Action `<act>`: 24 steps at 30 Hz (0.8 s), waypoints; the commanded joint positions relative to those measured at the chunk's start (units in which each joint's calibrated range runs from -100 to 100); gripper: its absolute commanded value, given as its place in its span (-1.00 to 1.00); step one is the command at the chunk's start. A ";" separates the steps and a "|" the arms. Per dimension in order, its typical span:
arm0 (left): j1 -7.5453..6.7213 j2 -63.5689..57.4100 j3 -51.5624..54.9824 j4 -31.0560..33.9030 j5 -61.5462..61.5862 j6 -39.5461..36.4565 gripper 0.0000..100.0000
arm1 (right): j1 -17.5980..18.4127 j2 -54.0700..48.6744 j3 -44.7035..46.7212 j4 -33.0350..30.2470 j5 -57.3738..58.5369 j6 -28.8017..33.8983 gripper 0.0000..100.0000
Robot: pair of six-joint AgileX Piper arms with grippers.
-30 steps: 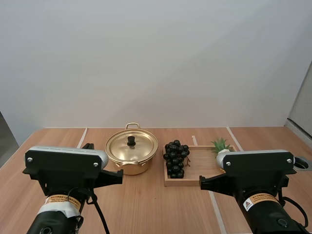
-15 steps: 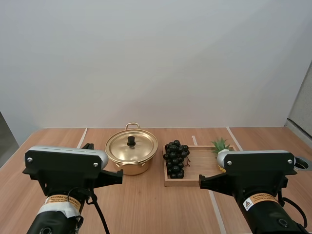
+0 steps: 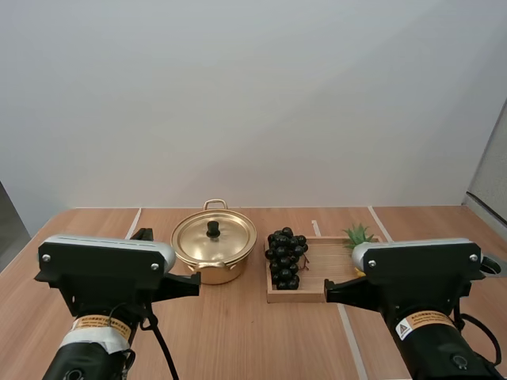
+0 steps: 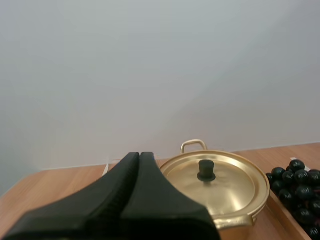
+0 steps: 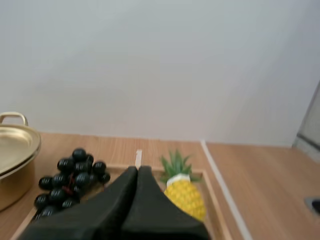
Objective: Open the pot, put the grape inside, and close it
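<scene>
the left gripper (image 4: pixel 139 157) has its two black fingers pressed together into one dark wedge, clenched on nothing, pointing toward the gold pot (image 3: pixel 207 271) that stands on the table (image 3: pixel 238 336). the lid (image 3: pixel 230 239) sits on the pot, its black knob (image 3: pixel 213 229) upright at the middle. the right gripper (image 5: pixel 137 171) is likewise clenched and empty, near the wooden tray (image 3: pixel 329 279). the bunch of grapes (image 3: pixel 285 257) lies on the tray's left end, just beside the pot, and a small toy pineapple (image 5: pixel 184 194) stands at the tray's right end
</scene>
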 commanded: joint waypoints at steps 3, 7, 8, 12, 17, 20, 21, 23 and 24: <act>-0.13 -0.27 0.00 1.73 -36.90 0.87 -0.98 | -0.01 -0.28 0.00 -15.73 -33.88 -0.42 -1.00; -0.13 -0.27 -1.38 -2.00 -52.79 12.03 -0.98 | -0.01 -0.28 -0.12 -14.30 -51.74 -0.42 -1.00; -0.13 -0.27 -3.22 -6.08 -51.54 15.96 -0.98 | -0.01 -0.28 -1.77 -11.69 -51.40 -0.42 -1.00; -0.13 -0.27 -12.36 -33.63 -41.62 34.01 -0.98 | -0.01 -0.28 -12.18 1.35 -35.06 -2.71 -1.00; -0.13 6.07 -24.92 -59.74 -38.72 58.74 -0.98 | -0.01 6.13 -30.84 3.66 -10.41 -5.66 -1.00; -0.13 11.74 -33.30 -62.72 -29.75 65.72 -0.98 | -0.01 12.61 -43.42 6.08 0.32 -5.40 -1.00; -0.13 13.58 -36.61 -63.77 -24.96 67.01 -0.98 | -0.01 14.67 -48.41 6.74 5.23 -5.19 -1.00; -0.13 17.30 -43.55 -64.40 -16.97 67.63 -0.98 | -0.01 20.07 -59.08 7.60 17.46 -3.81 -1.00; -0.13 19.19 -47.09 -64.40 -14.12 67.63 -0.98 | -0.01 22.94 -63.48 7.60 22.84 -3.43 -1.00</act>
